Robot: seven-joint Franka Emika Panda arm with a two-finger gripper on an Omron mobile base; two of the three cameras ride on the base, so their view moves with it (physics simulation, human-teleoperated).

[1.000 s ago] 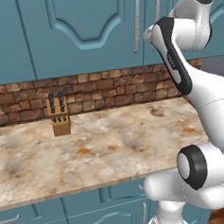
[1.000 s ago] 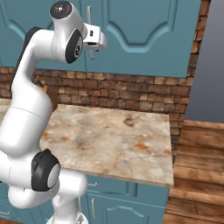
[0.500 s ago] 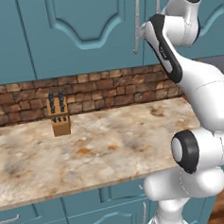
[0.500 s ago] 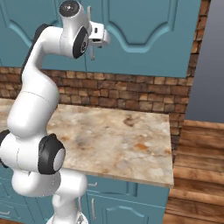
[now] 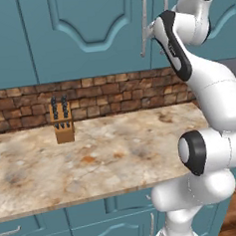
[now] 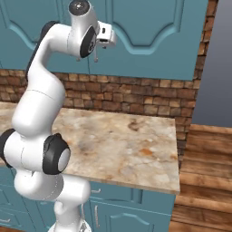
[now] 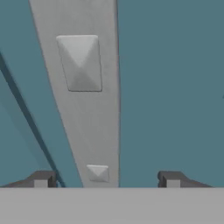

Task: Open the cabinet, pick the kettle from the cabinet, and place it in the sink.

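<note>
A: How is the cabinet (image 5: 84, 32) seen?

B: It is seen as a tall teal wall unit above the counter (image 5: 107, 155), its doors shut, each with an arched raised panel. Two long silver bar handles (image 5: 144, 26) are mounted upright side by side where the doors meet, above the counter's right end.

A: And the gripper (image 7: 107, 179)?

B: It is raised to one handle. In the hand view the silver bar (image 7: 83, 96) is framed between the two dark fingertips (image 7: 41, 178), which are spread wide on either side of it. No contact is visible, so the bar is not yet grasped.

A: What else is noted?

B: A wooden knife block (image 5: 62, 121) with dark handles is placed at the back of the counter, toward its left, against the brick backsplash (image 5: 113, 93). It is well apart from the handles. Teal base drawers (image 5: 72, 225) are seen under the counter's front edge. A wooden floor (image 6: 204, 181) is seen past the counter's right end. Nothing is placed between the gripper and the handle.
</note>
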